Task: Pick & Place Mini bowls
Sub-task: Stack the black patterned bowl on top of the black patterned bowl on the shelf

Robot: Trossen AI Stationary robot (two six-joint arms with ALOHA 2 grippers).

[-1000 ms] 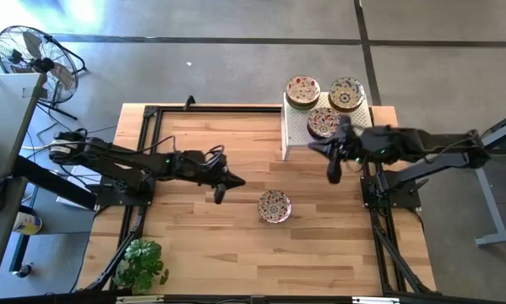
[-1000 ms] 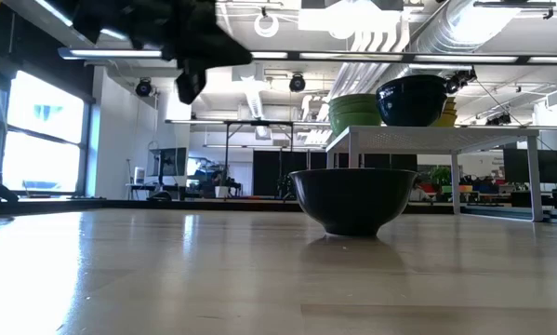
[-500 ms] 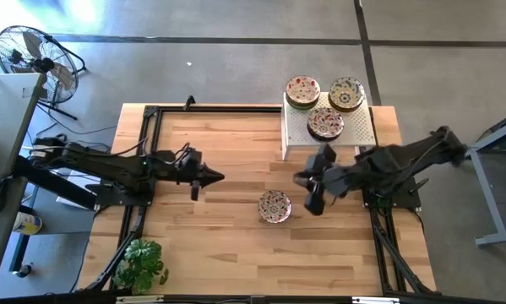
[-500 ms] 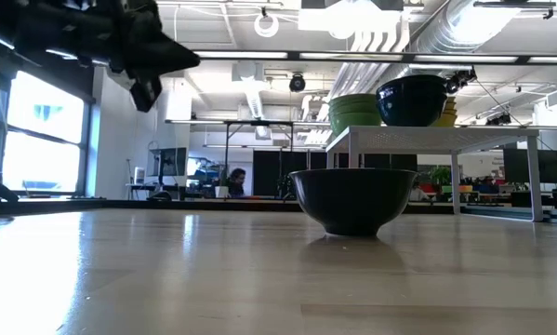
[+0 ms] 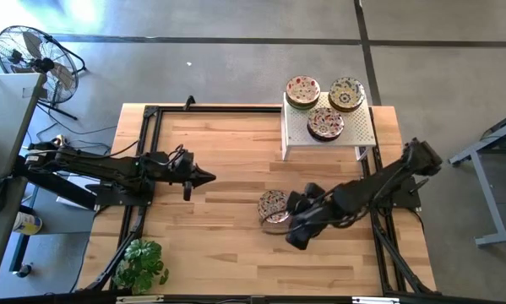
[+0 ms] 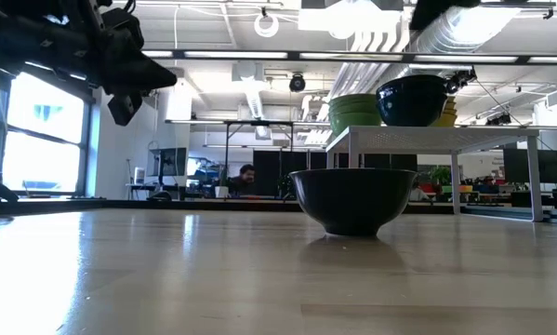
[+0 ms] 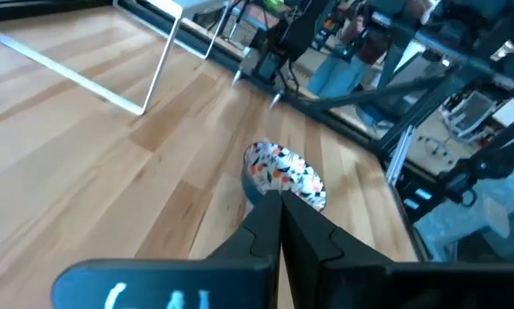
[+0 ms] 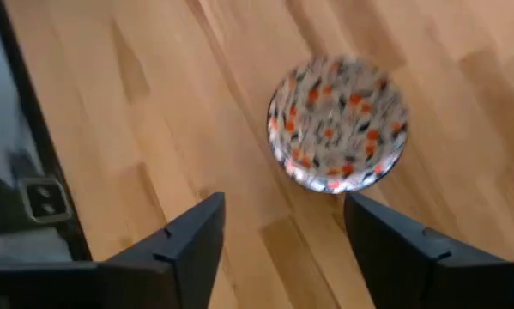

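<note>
One mini bowl with a floral pattern stands on its base on the wooden table; it also shows in the low view and both wrist views. Three more mini bowls sit on the white perforated stand at the far right. My right gripper hangs open above the table, just to the right and near side of the lone bowl, touching nothing. My left gripper is shut and empty, left of the bowl and pointing at it.
A black frame runs along the table's left and far sides, another down its right side. A potted plant stands at the near left corner. Bare wood lies between the left gripper and the bowl.
My right gripper has swung from beside the stand toward the table's near edge and left, ending close to the lone bowl. My left gripper has drawn back toward the table's left edge, staying shut. The bowls have not moved.
</note>
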